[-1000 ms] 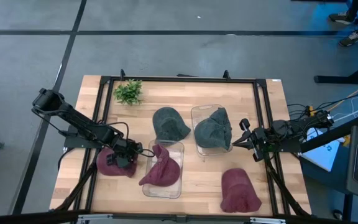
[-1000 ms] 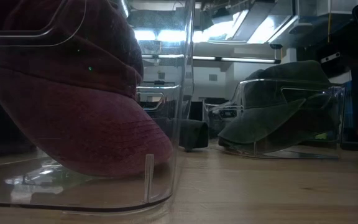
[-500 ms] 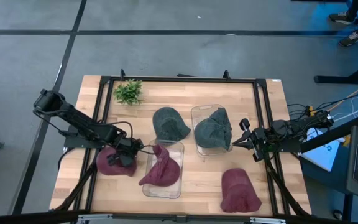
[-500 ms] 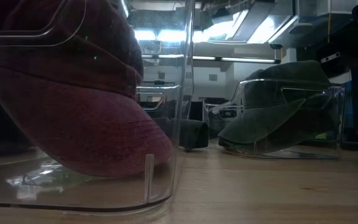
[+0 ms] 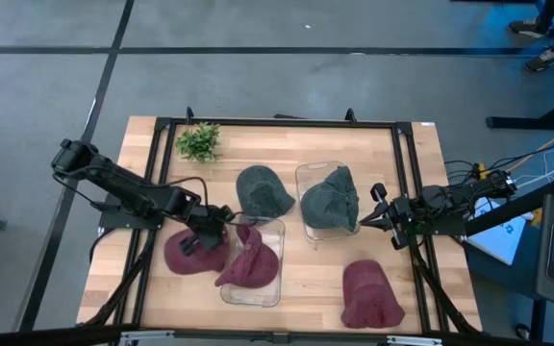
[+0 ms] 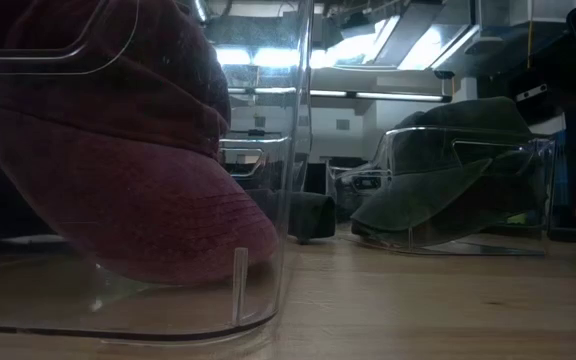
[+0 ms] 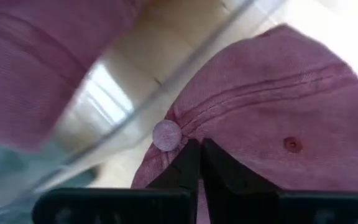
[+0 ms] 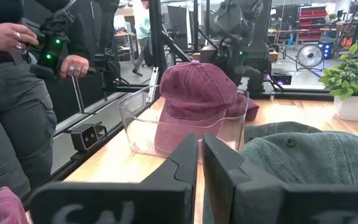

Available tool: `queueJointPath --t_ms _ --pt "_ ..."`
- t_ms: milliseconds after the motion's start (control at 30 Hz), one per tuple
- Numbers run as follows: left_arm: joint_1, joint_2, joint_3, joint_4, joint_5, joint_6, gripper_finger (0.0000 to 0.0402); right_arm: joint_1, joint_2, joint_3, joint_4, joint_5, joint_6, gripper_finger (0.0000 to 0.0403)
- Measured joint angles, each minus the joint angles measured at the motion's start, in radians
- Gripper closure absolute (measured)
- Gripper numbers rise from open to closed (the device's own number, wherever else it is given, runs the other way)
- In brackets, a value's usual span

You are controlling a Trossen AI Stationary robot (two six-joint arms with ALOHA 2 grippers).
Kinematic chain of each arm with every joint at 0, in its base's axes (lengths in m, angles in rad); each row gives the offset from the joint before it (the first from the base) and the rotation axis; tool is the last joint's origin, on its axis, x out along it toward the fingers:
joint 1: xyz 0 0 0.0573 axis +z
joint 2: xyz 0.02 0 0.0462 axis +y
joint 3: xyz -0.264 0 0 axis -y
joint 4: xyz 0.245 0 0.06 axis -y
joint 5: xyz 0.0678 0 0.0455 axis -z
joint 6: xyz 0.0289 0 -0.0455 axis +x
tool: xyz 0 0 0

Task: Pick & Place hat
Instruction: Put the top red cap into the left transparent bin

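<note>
The left hand [image 5: 203, 234] is pinching the crown of a maroon hat [image 5: 192, 254], fingers clamped together on the fabric beside the top button [image 7: 166, 135]. The hat is being lifted off the bench [image 5: 306, 279], touching the wall of a clear bin [image 5: 275, 288] that already holds a second maroon hat [image 5: 251, 259].

In the inspector's judgement, the lift needs to be vertical first, since the bin wall is standing directly beside the grip and a sideways drag would snag the brim.

The right hand [image 5: 373, 215] is waiting at the bench's right edge, fingers clenched on nothing. Also present:

- a grey hat [image 5: 263, 191] lying loose
- another grey hat [image 5: 330, 199] in a second bin [image 5: 305, 174]
- a third maroon hat [image 5: 368, 295]
- a plant [image 5: 199, 141]
- a person [image 8: 17, 93] standing beyond the bench
</note>
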Motion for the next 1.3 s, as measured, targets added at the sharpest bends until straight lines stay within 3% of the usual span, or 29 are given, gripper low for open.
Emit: queueJointPath --t_ms 533,800,967,1133,1300 --pt "-0.003 -0.069 0.198 -0.173 -0.048 -0.196 0.0399 0.000 0.000 0.000 0.000 0.000 0.000 0.0377" --pt "0.014 -0.111 0.186 -0.302 -0.077 -0.353 0.0399 0.000 0.000 0.000 0.000 0.000 0.000 0.0377" --pt "0.031 -0.111 0.116 -0.305 0.005 -0.599 0.0399 0.000 0.000 0.000 0.000 0.000 0.000 0.0377" --pt "0.019 -0.111 0.053 -0.303 0.193 -0.890 0.0399 0.000 0.000 0.000 0.000 0.000 0.000 0.0377" --pt "0.000 -0.111 0.025 -0.295 0.251 -0.950 0.0394 0.000 0.000 0.000 0.000 0.000 0.000 0.0377"
